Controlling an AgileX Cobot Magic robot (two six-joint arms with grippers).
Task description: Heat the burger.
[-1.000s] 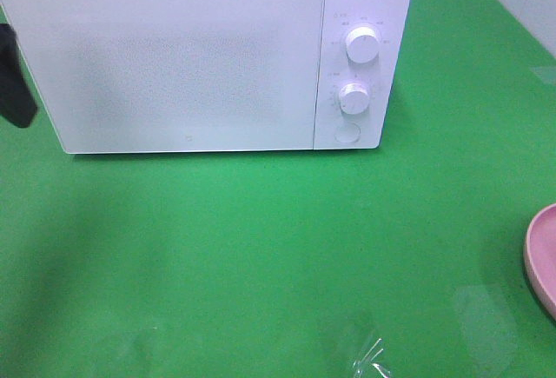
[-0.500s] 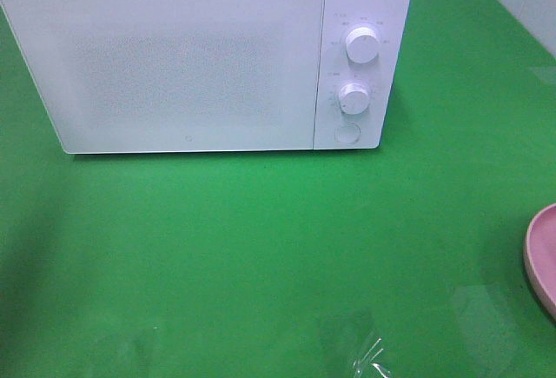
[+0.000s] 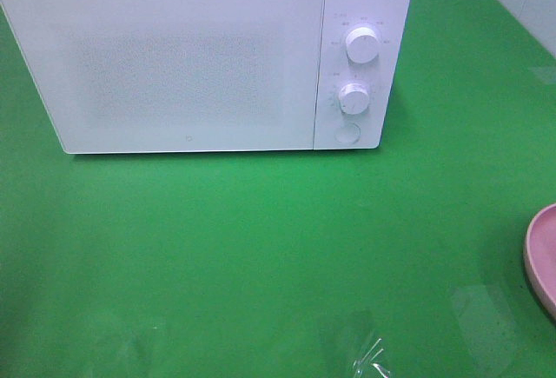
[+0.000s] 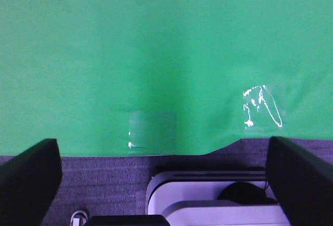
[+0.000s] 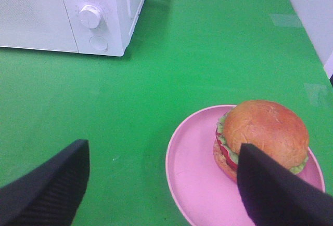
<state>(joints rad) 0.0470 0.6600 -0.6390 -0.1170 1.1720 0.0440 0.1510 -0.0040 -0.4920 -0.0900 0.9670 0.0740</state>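
The right gripper has its fingers spread wide apart, holding nothing. The burger sits on a pink plate between the two fingers — closer to the one that partly overlaps it in the wrist view, though I cannot tell whether they touch. Beyond the fingertips, well apart from the plate, stands a white microwave with its door shut and two knobs on the panel. The left gripper is spread open too, empty, over the edge of the green cloth — a tape patch lies between its fingers.
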